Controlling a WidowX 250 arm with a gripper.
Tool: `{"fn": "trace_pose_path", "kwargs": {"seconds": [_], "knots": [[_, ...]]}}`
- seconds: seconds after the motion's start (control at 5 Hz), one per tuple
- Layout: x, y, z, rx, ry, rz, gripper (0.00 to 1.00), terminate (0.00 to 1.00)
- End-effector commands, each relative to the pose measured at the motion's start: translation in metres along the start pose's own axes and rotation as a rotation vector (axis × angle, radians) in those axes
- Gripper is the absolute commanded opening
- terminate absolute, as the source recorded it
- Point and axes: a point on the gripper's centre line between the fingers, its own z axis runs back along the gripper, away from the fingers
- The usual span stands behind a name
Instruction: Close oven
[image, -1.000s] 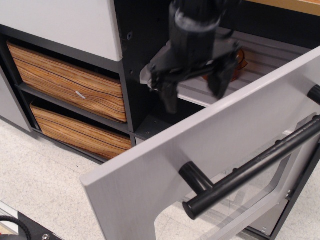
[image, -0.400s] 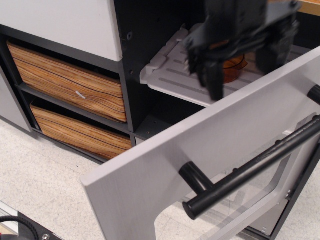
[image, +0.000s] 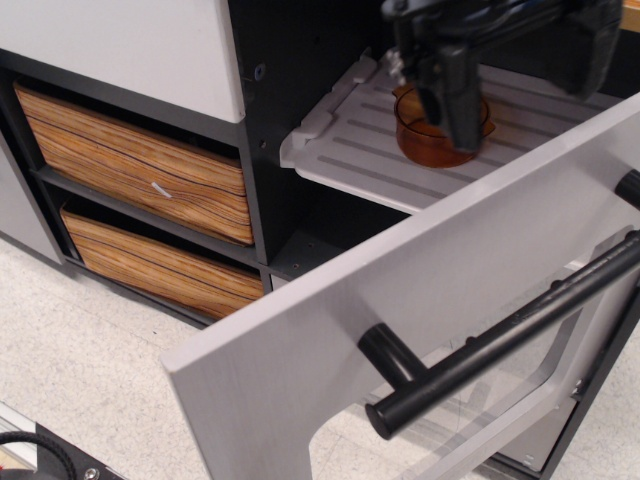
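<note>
Our tool (image: 520, 85) sits at the top of the view, black, blurred and partly cut off by the frame edge. Its two fingers (image: 455, 95) hang spread apart with nothing between them, so we call it released. It hovers over the rack (image: 345, 150) inside the oven (image: 300, 250). One finger hangs in front of an orange cup (image: 425, 135) on the rack; we cannot tell if it touches.

The oven fills the right half of the view. Its door (image: 400, 300) hangs partly open, left end swung out toward us, and the black handle (image: 500, 340) juts from its outer face. The rack sits inside the oven's left wall.

Risks as we judge them:
- The tool is inside the opening, behind the door. Pushing the door shut from here would trap the fingers or strike them.
- Pulling out low could clip the cup and tip it, or drag the rack out.
- If the rack ends up proud of the opening, the door may hit it and not shut fully.
- The handle is round and smooth, so a push there could slide off. The flat door face looks like the safer contact.

Wood drawers (image: 135, 165) to the left are well clear of all this.
</note>
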Motion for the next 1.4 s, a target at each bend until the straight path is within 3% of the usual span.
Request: {"fn": "trace_pose_path", "kwargs": {"seconds": [0.0,0.4,0.6,0.8,1.2], "knots": [[-0.021,-0.009,0.033,-0.020,0.073,0.035,1.00,0.00],[-0.045,0.006,-0.015,0.087,0.044,0.029,1.00,0.00],[-0.039,0.012,-0.031,0.059,-0.029,0.083,1.00,0.00],[-0.015,0.009,-0.028,0.045,-0.084,0.121,1.00,0.00],[0.050,0.002,-0.008,-0.063,-0.204,0.236,1.00,0.00]]}}
